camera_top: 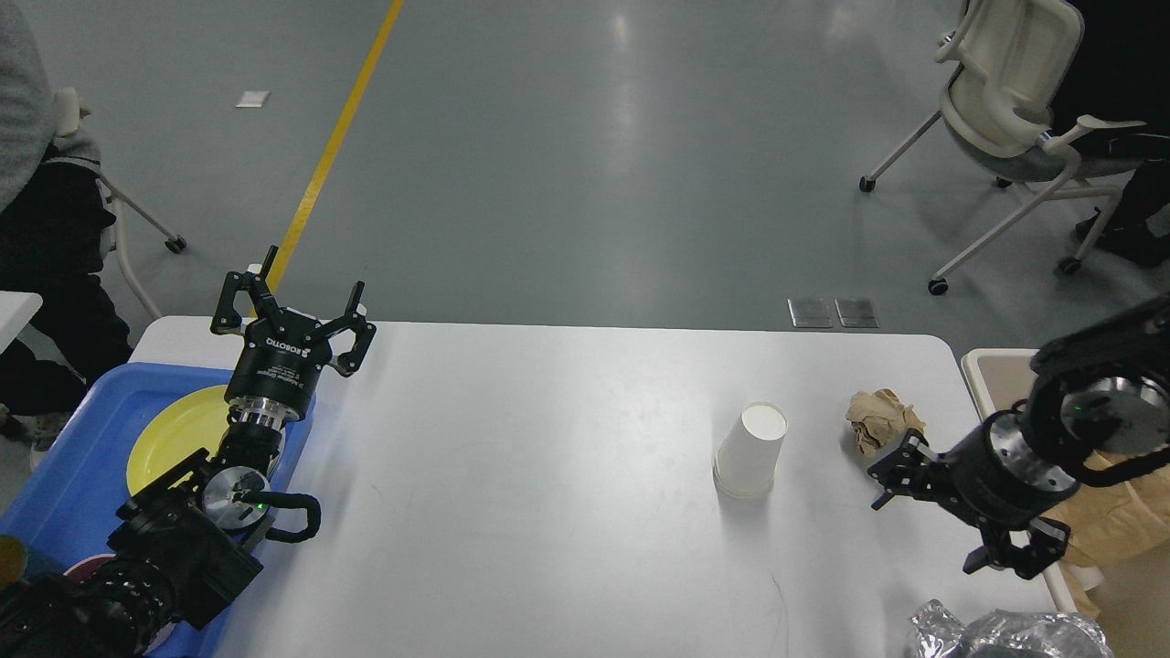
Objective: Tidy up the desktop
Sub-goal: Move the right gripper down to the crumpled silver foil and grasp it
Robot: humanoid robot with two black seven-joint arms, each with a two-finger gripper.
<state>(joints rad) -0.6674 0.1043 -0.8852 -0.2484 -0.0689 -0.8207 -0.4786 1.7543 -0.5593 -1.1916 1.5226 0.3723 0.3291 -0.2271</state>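
Observation:
The desktop (548, 457) is a wide white tabletop. On its right half stands an upside-down white paper cup (751, 450), with a crumpled brown paper ball (877, 422) just to its right. My right gripper (928, 521) hangs open and empty just in front and to the right of the ball, fingers pointing down. Over the table's far left corner my left gripper (297, 292) is raised, open and empty, above the edge of a blue tray (64, 493).
In the blue tray lies a yellow plate (169, 434). A beige bin (983, 375) holding brown paper (1111, 525) stands off the table's right edge. Crumpled foil (996, 635) lies at the front right corner. Chairs and seated people are beyond the table.

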